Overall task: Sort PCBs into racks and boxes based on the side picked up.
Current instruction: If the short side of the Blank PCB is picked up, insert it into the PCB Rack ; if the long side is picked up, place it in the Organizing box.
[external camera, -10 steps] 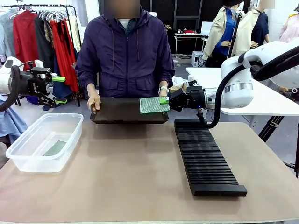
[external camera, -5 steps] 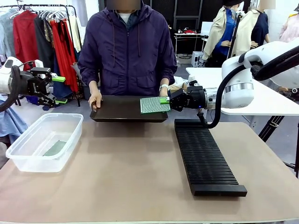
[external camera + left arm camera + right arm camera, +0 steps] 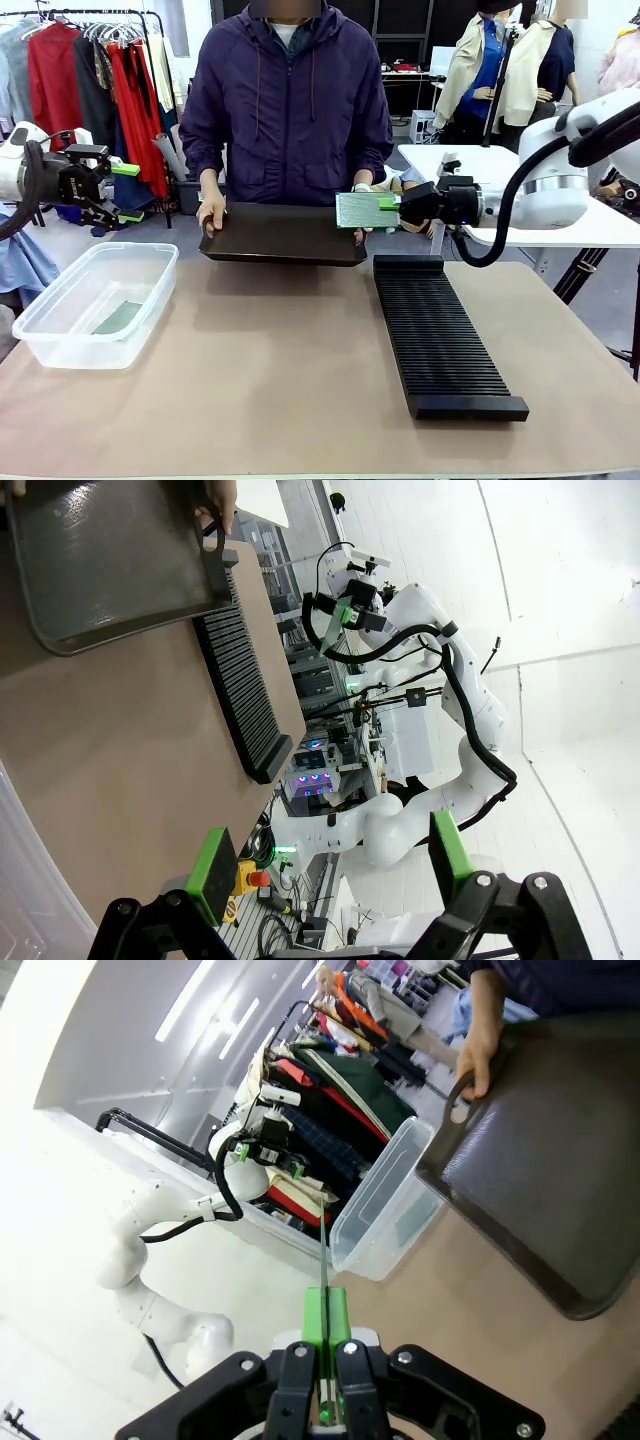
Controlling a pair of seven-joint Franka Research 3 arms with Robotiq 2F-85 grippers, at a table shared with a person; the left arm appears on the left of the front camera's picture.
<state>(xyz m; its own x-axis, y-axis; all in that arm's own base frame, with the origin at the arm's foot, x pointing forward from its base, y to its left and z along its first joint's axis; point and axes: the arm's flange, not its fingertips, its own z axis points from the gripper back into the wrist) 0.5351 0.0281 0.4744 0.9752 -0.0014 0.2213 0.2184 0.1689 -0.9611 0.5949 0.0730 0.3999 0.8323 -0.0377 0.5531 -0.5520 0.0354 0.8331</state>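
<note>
Lifting the PCB (image 3: 365, 210) off the person's tray (image 3: 280, 235), my right gripper (image 3: 390, 205) clamps its edge at centre-right, now nearer the rack (image 3: 440, 340), likely for slotting; my left gripper (image 3: 127, 192) hangs wide.

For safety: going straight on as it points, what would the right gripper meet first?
Probably nothing close: the right gripper, shut on the PCB, aims past the tray toward the left gripper; depth unclear.

A black tray (image 3: 285, 235) sits above the tan table's (image 3: 280, 390) far edge, before a person (image 3: 290, 110) in a purple jacket.
</note>
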